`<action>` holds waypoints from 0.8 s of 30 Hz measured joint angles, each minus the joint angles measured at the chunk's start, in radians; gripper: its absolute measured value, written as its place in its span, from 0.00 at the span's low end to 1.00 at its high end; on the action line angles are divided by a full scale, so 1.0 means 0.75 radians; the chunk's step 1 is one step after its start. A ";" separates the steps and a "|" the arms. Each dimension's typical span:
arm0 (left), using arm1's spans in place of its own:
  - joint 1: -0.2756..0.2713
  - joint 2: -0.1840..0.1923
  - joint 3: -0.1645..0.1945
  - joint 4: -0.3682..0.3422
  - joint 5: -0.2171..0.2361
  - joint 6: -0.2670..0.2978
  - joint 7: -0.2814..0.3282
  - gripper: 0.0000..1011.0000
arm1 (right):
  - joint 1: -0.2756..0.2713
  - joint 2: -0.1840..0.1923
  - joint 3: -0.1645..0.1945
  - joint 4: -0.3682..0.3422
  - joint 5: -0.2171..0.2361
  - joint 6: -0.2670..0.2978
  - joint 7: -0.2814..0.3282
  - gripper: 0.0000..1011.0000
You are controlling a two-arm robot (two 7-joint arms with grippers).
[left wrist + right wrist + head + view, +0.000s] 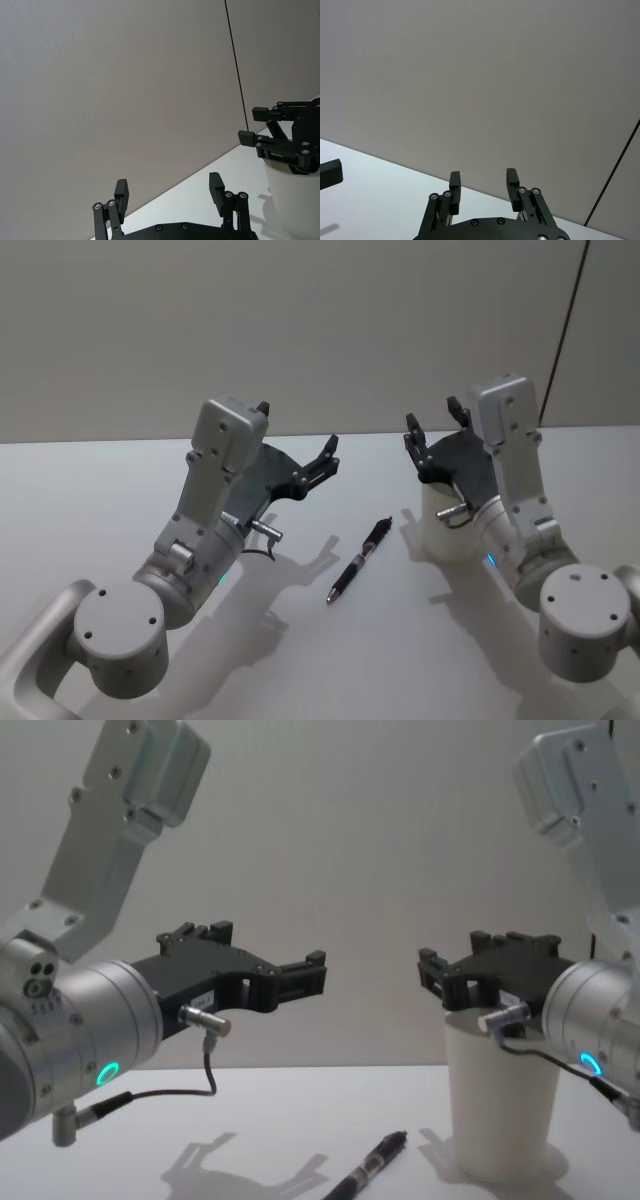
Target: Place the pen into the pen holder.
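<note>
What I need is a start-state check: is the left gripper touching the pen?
Apart. The chest view shows the left gripper held in the air, well above the pen, which lies flat on the table.

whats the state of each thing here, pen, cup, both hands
pen: lying flat on the table, left of the cup, not held
cup: upright, no pen sticking out
left hand: open, empty, raised off the table
right hand: open, empty, just above the cup's rim
</note>
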 joint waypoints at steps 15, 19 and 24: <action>0.000 0.000 0.000 0.000 0.000 0.000 0.000 0.99 | 0.000 -0.002 0.000 0.004 -0.003 -0.002 0.000 0.95; 0.000 0.000 0.000 0.000 0.000 0.000 0.000 0.99 | 0.000 -0.002 0.000 0.004 -0.003 -0.003 0.000 0.99; 0.000 0.000 0.000 0.000 0.000 0.000 0.000 0.99 | 0.000 -0.001 0.002 0.002 -0.006 -0.009 0.000 0.99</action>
